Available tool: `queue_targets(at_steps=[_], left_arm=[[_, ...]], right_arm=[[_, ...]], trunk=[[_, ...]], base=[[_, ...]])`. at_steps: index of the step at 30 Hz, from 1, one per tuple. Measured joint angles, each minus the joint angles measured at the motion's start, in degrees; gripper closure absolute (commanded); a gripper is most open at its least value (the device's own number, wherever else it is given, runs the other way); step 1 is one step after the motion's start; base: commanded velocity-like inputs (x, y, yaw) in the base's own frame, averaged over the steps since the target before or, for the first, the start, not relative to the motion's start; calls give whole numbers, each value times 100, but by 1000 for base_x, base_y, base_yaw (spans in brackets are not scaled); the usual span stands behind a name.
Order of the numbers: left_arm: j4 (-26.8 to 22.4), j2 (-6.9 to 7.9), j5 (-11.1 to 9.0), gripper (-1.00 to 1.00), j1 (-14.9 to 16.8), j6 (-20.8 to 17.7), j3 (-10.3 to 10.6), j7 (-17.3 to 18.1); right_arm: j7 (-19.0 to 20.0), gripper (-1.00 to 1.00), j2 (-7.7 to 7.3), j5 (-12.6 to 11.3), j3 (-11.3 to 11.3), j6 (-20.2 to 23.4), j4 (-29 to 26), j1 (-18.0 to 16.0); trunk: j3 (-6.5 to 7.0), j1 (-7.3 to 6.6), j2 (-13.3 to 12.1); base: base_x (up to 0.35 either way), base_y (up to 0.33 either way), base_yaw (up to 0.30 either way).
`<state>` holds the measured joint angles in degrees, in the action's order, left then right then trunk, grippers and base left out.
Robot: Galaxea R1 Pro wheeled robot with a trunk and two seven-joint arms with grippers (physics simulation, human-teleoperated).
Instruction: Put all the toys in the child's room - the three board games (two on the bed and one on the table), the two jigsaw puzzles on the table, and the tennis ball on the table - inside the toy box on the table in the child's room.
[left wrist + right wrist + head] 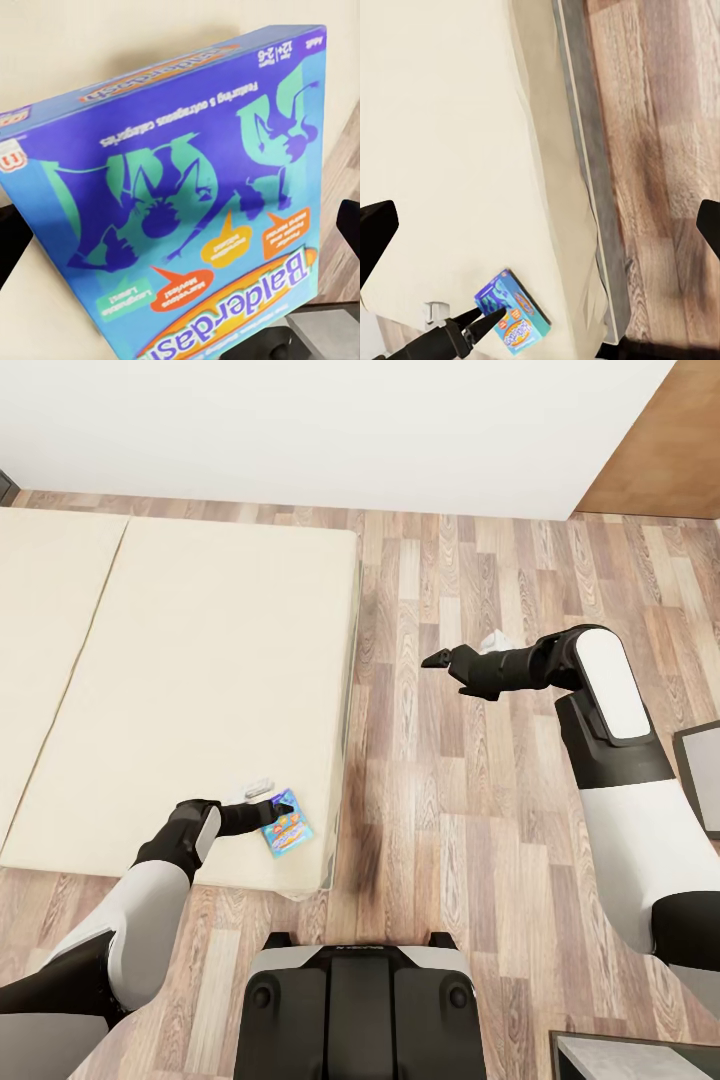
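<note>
The small blue board game (287, 824) lies on the bed (180, 680), near its corner and close to the edge by the wooden floor (450, 780). The left tool (283, 818) is at the box, fingers spread wide; they do not pinch it. A small white object (258, 787) beside the box is too small to identify. The right tool (450, 662) hangs spread wide over open floor, holding nothing, well apart from the bed.
</note>
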<state>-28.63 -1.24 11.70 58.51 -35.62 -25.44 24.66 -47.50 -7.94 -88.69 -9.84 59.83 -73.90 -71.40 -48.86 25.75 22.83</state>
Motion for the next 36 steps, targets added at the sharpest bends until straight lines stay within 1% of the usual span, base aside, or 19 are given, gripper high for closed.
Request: queue_targets(at_steps=[15, 23, 36], left_arm=[[0, -8, -14, -100, 2, 14, 2, 22], [0, -9, -11, -100, 1, 15, 19, 268], [0, -9, -9, -100, 2, 17, 33, 432]], right_arm=[[0, -100, 5, 9, 0, 12, 22, -1], [0, -100, 8, 9, 0, 12, 28, -9], [0, -100, 8, 9, -7, 12, 29, -4]], trunk=[[0, 0, 0], [0, 0, 0], [0, 0, 0]], base=[[0, 0, 0], [0, 0, 0], [0, 0, 0]])
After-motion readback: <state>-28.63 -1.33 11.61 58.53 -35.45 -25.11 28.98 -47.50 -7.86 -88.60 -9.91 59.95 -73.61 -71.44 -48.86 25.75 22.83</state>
